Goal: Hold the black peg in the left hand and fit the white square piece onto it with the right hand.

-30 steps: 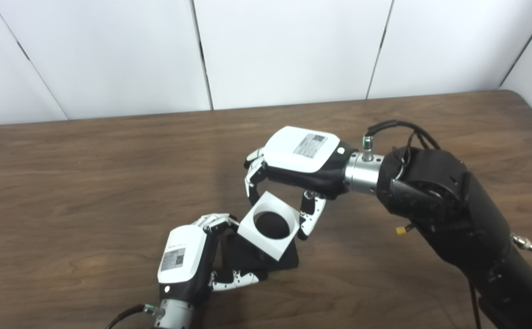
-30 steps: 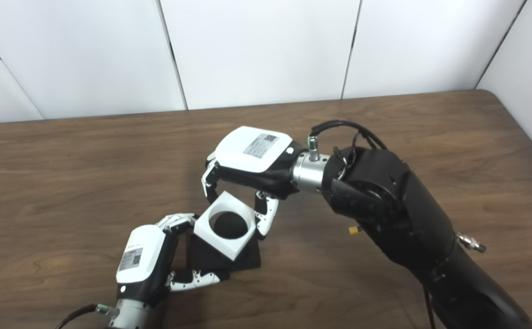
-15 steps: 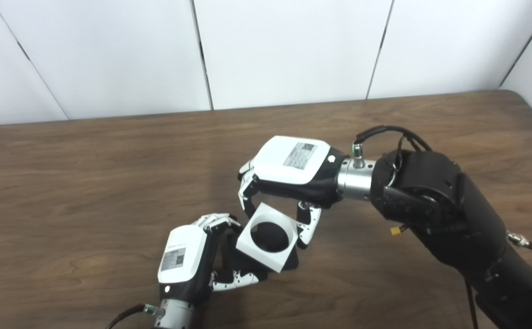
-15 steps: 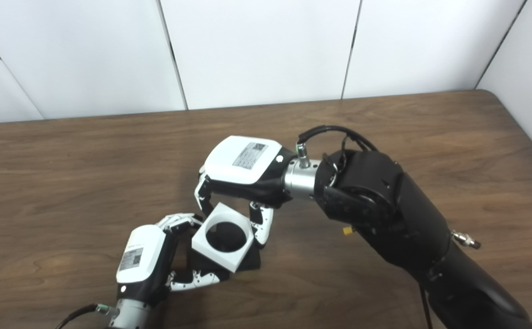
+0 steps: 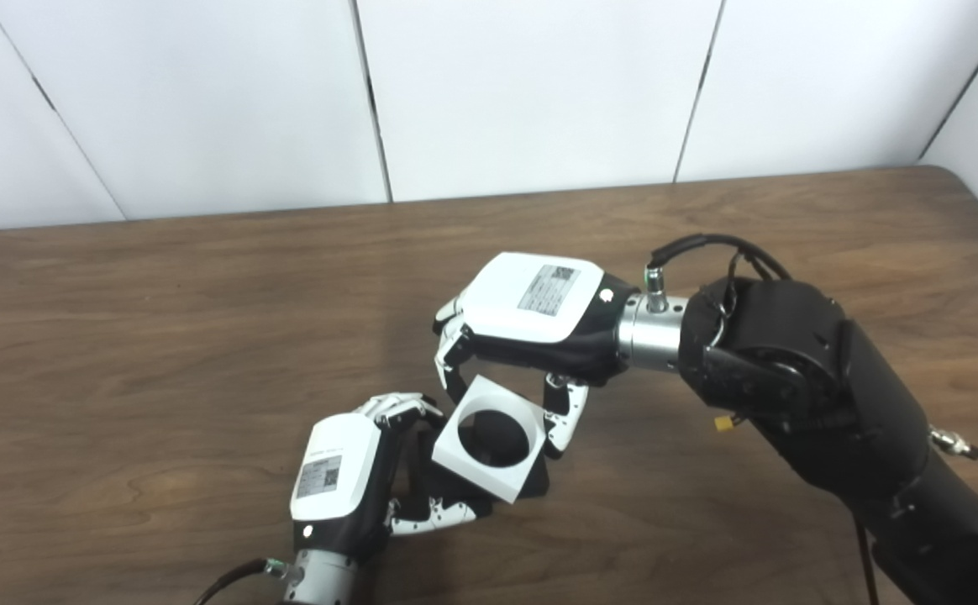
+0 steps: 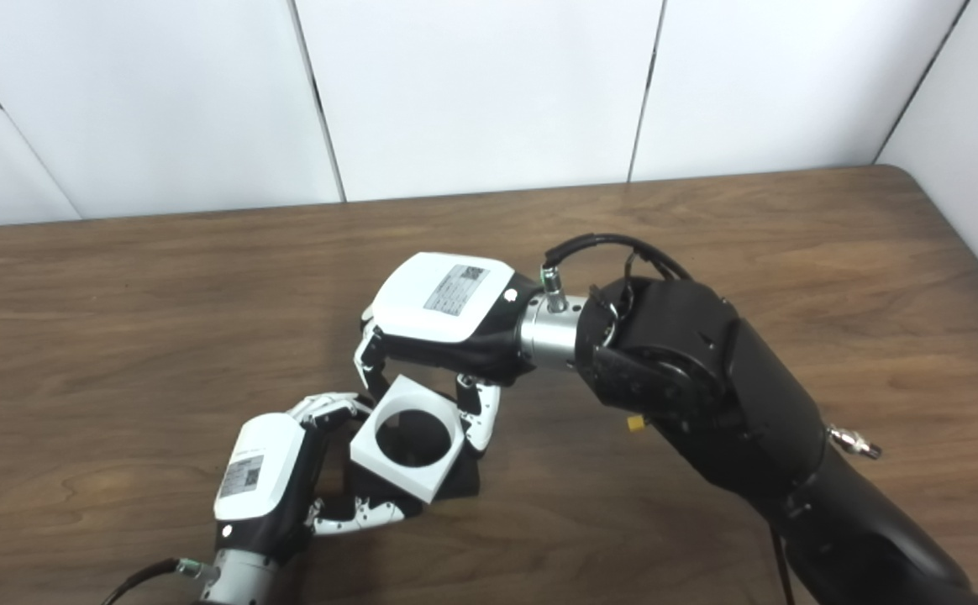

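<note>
- Right now your left robot hand point(image 5: 342, 479), low and left of centre in the frame, is wrapped around the black peg point(image 5: 489, 433); its fingers point(image 5: 396, 407) curl over the far side of the dark base while the thumb comes in along the near side, so the peg stands braced on the tabletop point(image 5: 161, 336) with its rounded top facing up.
- You have that hold low on the peg, which leaves the top free for the other part to come down over it.
- Your right robot hand point(image 5: 531, 315), reaching in from the right toward the centre of the frame, pinches the white square piece point(image 5: 489, 437) by two opposite edges, fingers point(image 5: 449, 370) on the upper-left edge and thumb on the right.
- Holding it by the edges keeps the round hole clear, and you can see the peg's dark top through it.
- The piece sits tilted, its near corner lower, directly over the peg; whether it already touches the peg cannot be told from either view.
- Judging by this, you are at the seating step: level the piece and lower it straight, or a tilted edge may catch on the peg.
</note>
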Tool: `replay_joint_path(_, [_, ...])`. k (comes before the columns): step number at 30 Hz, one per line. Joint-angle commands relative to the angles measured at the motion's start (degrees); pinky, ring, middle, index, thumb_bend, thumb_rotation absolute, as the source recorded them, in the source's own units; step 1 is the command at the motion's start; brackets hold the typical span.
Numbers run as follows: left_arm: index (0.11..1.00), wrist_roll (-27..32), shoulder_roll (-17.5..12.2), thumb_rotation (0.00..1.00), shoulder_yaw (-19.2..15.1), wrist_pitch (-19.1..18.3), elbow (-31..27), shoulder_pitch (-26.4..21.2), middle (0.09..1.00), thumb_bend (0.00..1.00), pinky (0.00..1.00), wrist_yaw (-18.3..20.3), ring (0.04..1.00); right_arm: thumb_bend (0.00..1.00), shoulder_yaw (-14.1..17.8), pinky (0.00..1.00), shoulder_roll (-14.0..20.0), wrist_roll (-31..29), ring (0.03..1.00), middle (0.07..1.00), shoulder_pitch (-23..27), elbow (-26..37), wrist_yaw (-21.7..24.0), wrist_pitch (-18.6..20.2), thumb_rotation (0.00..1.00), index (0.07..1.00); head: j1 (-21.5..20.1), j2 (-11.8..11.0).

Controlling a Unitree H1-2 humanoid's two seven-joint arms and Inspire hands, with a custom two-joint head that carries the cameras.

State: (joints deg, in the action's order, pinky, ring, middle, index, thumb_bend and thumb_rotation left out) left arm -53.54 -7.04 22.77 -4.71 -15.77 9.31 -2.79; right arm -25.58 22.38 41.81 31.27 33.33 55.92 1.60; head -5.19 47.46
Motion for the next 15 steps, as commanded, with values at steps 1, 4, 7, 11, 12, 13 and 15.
replay_joint_path(1, [0.488,0.22,0.65,0.05,1.38,-0.61,-0.08,0.46,0.741,0.51,0.69,3.01,0.781,0.52,0.93,0.82,0.49,0.47,0.850,0.712,3.08,-0.39,-0.47,-0.68,0.13,0.482,-0.03,0.13])
replay_joint_path(4, [0.488,-0.01,0.65,0.05,1.38,-0.91,-0.39,0.51,0.741,0.51,0.69,3.38,0.782,0.52,1.29,0.81,0.81,0.49,0.847,0.711,3.47,-1.13,-0.77,-0.84,0.13,0.482,-0.09,0.26])
replay_joint_path(7, [0.488,0.06,0.59,0.05,1.39,-0.98,-0.52,0.53,0.740,0.51,0.69,3.48,0.783,0.52,1.67,0.80,1.24,0.77,0.844,0.708,3.80,-1.81,-1.21,-1.39,0.13,0.482,-0.16,0.32])
replay_joint_path(11, [0.487,0.20,0.41,0.05,1.41,-0.90,-0.54,0.50,0.740,0.51,0.69,3.43,0.786,0.52,2.09,0.79,1.77,1.28,0.843,0.707,4.33,-1.93,-1.06,-1.56,0.13,0.482,-0.29,0.48])
replay_joint_path(12, [0.487,0.21,0.36,0.05,1.41,-0.83,-0.53,0.50,0.740,0.51,0.69,3.36,0.786,0.52,2.15,0.79,1.92,1.39,0.841,0.707,4.45,-1.92,-1.04,-1.69,0.13,0.482,-0.36,0.52])
replay_joint_path(13, [0.487,0.20,0.33,0.05,1.41,-0.78,-0.52,0.50,0.739,0.51,0.69,3.30,0.786,0.52,2.20,0.79,2.04,1.45,0.840,0.706,4.56,-1.90,-0.97,-1.73,0.13,0.482,-0.36,0.52])
replay_joint_path(15, [0.487,0.32,0.29,0.05,1.38,-0.76,-0.57,0.51,0.739,0.51,0.69,3.34,0.786,0.52,2.29,0.79,2.33,1.34,0.840,0.708,4.83,-1.95,-0.89,-1.75,0.13,0.482,-0.38,0.62])
